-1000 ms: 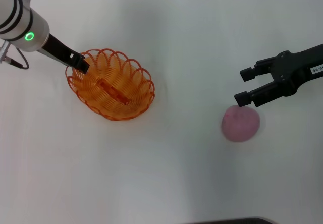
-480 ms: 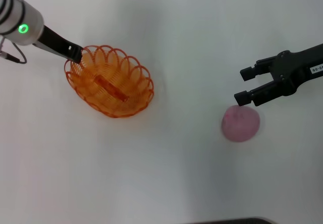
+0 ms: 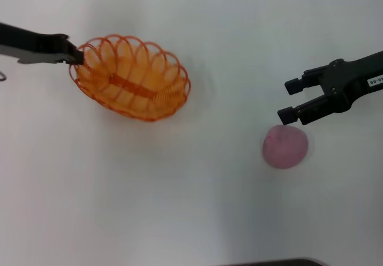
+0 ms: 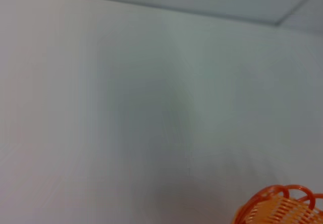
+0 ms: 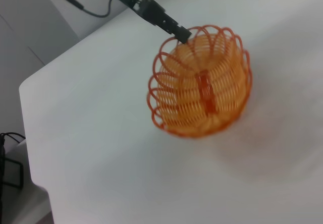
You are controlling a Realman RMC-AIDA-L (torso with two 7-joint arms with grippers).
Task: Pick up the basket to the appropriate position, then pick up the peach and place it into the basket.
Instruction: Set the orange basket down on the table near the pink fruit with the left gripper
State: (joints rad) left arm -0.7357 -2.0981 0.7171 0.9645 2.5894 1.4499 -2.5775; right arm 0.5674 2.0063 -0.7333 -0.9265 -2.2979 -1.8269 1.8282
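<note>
Desk [image 3: 179,206]: plain white, smooth and matte, carrying only the peach.
Basket [image 3: 130,76]: oval orange wire basket, scalloped rim of open loops, ribbed woven sides, flat orange strip along its floor; lifted over the robot's left half of the desk, well apart from the fruit; rim loops also peeking into the left wrist view [image 4: 282,206], whole oval seen from the right wrist [image 5: 201,88].
Left gripper [image 3: 74,56]: slim black fingers pinched shut on a rim loop at the basket's left end.
Peach [image 3: 285,147]: round pale pink fruit, matte skin, resting on the desk at the right.
Right gripper [image 3: 289,101]: black, blocky fingers spread wide, empty, poised just above the far edge of the peach, lower fingertip over its top.
</note>
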